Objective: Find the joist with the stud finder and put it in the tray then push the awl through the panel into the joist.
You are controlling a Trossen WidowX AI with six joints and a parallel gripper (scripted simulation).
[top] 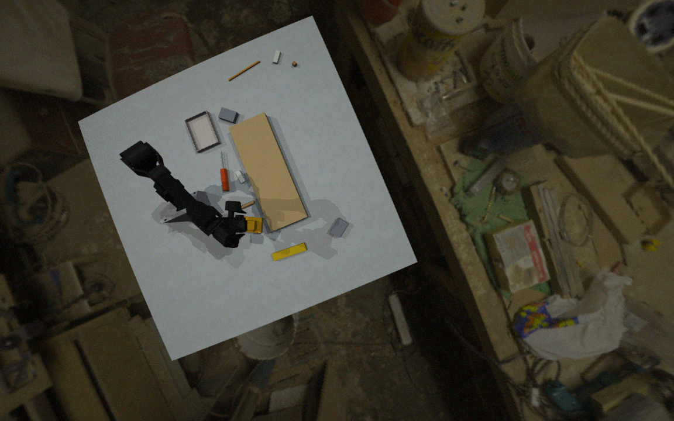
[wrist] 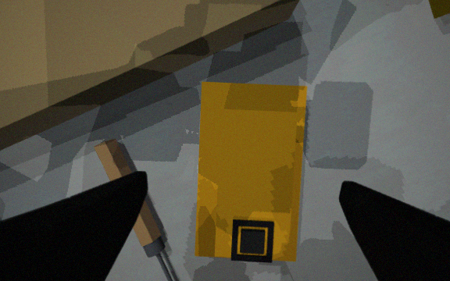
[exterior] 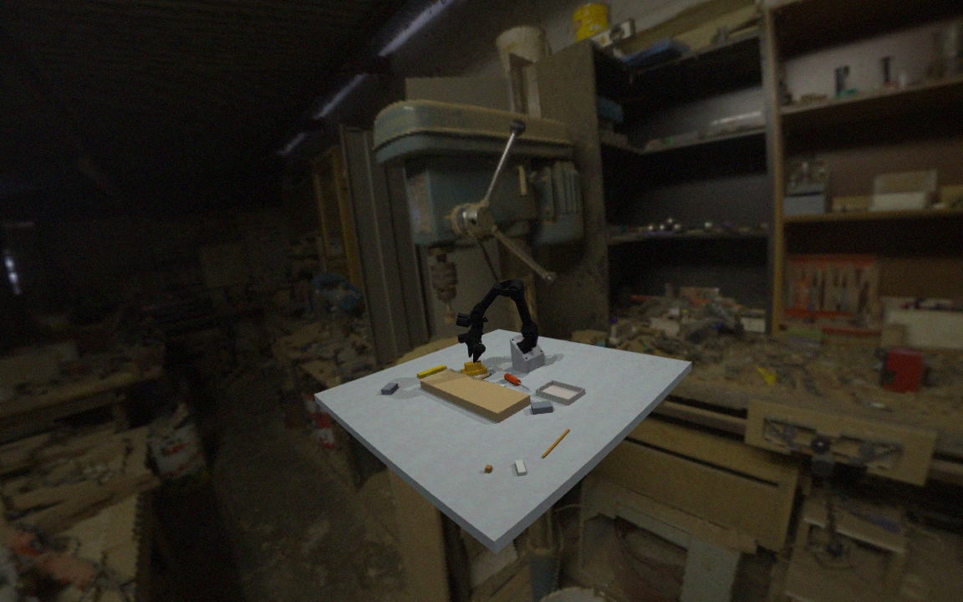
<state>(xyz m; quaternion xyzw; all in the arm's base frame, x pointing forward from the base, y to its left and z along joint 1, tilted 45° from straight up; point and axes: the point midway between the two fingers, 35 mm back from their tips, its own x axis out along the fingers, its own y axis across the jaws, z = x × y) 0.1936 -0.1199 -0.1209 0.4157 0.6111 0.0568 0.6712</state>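
My gripper (top: 239,226) (exterior: 476,359) (wrist: 242,185) is open and empty, pointing down above the yellow stud finder (top: 254,224) (exterior: 474,369) (wrist: 248,148). In the wrist view the stud finder lies between the two fingertips, its black square toward the bottom. The awl (top: 247,204) (wrist: 148,224) has a wooden handle and lies beside it, partly hidden by the left finger. The tan floor panel (top: 268,170) (exterior: 474,393) (wrist: 10,47) lies close by; no hole shows in its visible top. The joist is hidden. The shallow tray (top: 191,137) (exterior: 553,399) is empty.
A red-handled tool (top: 224,179) (exterior: 512,380) and a white block (top: 240,176) lie between tray and awl. A yellow bar (top: 289,251) (exterior: 431,371) lies near the stud finder. Grey blocks (top: 228,115) (top: 338,227) flank the panel. A pencil (top: 244,70) lies farther off.
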